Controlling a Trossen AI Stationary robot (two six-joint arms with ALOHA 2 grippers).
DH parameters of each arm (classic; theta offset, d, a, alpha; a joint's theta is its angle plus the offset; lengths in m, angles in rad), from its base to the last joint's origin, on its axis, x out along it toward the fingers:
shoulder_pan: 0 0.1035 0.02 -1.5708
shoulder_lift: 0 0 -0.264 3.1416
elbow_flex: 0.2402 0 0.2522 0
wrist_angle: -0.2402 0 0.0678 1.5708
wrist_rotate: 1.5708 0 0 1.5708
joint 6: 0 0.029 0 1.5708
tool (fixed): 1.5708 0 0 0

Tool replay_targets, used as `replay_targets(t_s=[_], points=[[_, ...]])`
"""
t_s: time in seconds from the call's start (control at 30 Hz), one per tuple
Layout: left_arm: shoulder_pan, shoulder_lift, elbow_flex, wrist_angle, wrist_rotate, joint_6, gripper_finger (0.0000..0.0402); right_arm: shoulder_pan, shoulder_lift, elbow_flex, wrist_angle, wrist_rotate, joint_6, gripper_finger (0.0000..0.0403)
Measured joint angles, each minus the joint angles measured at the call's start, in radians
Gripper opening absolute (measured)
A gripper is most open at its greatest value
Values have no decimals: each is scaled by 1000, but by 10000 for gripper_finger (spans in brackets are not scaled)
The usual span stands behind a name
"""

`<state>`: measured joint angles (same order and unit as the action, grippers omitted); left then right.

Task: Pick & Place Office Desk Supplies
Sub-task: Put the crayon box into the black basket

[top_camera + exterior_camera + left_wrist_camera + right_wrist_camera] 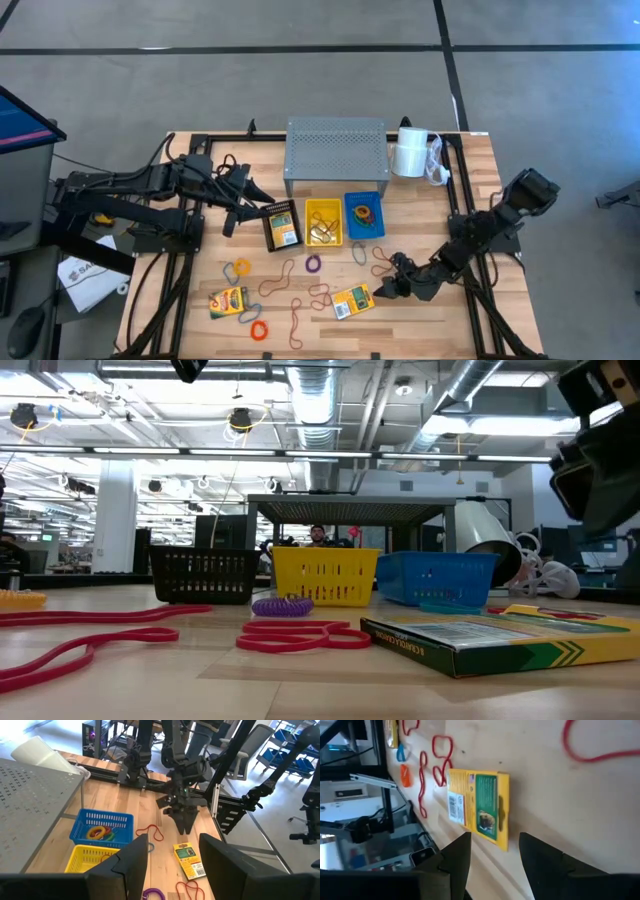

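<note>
Wood table (pixel 420 320) | black bin (pixel 281 224): crayon box | blue bin (pixel 364 216): bands | left claw (pixel 232 222), right claw (pixel 382 290) both apart, empty

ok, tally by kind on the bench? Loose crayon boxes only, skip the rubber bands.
Loose crayon boxes: 2, left crayon box, right crayon box
Baskets: 3, black basket, yellow basket, blue basket
Grey perforated riser: 1
White lamp: 1
Total: 7
</note>
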<state>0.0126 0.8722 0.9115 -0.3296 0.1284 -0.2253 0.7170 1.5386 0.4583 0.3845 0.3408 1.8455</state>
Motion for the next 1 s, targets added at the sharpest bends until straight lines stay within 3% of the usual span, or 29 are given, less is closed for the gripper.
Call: replay_targets(t_s=[0.33, 1.0], points=[[0, 0, 0, 1, 0, -4, 172, -31, 166, 19, 197, 0, 20, 163], [0, 0, 0, 1, 0, -23, 172, -97, 181, 45, 149, -79, -43, 163]])
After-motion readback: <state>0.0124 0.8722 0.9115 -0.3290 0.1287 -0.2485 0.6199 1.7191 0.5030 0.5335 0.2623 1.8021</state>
